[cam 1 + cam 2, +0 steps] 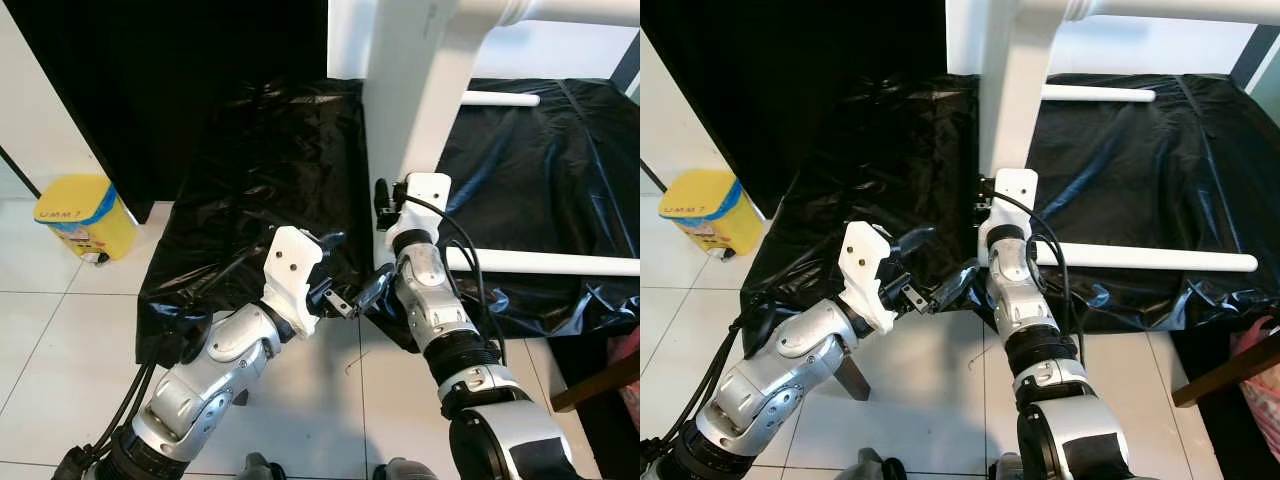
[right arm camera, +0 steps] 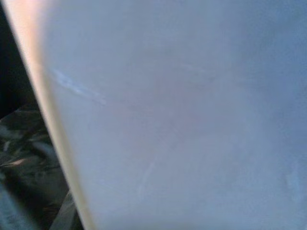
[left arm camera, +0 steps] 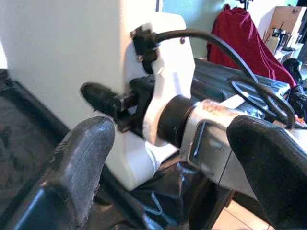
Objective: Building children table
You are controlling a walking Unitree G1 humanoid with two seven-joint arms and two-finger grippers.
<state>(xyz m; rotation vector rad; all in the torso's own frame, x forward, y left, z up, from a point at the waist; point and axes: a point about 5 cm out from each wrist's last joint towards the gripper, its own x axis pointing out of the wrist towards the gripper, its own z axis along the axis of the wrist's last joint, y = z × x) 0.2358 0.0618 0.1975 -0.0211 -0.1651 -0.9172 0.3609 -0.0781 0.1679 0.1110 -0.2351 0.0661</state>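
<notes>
The children's table [image 1: 420, 90], a white frame not yet finished, stands on a black plastic sheet [image 1: 270, 170] spread over a table top above the pale tiled floor [image 1: 60, 330]; its broad white upright panel rises in the middle of the scene, a round white rail [image 1: 545, 263] runs off to the right from its lower part, and a shorter rail [image 1: 500, 98] shows farther back. Far to the left a yellow bin [image 1: 85, 215] sits on the tiles, well apart from the work, and at the near right edge a brown piece of furniture [image 1: 595, 385] juts in. The right gripper [image 1: 382, 205] is up against the near face of the upright panel, low down, close to where the long rail meets it; the right wrist view is taken up by that white surface at very close range, and I cannot tell how its jaws stand. The left gripper [image 3: 172, 143] hovers just to the left of the right forearm, over the near edge of the sheet, its two black fingers [image 3: 76, 163] spread wide apart and holding nothing, looking across at the right wrist and the panel behind it. The step in hand seems to be seating or steadying the joint between panel and rail, with assembly partly done. The next move likely calls for the right arm to keep the panel braced while the left one reaches in to the rail or panel edge and closes on it, without snagging the black cable [image 1: 440, 220] looping off the right wrist.
</notes>
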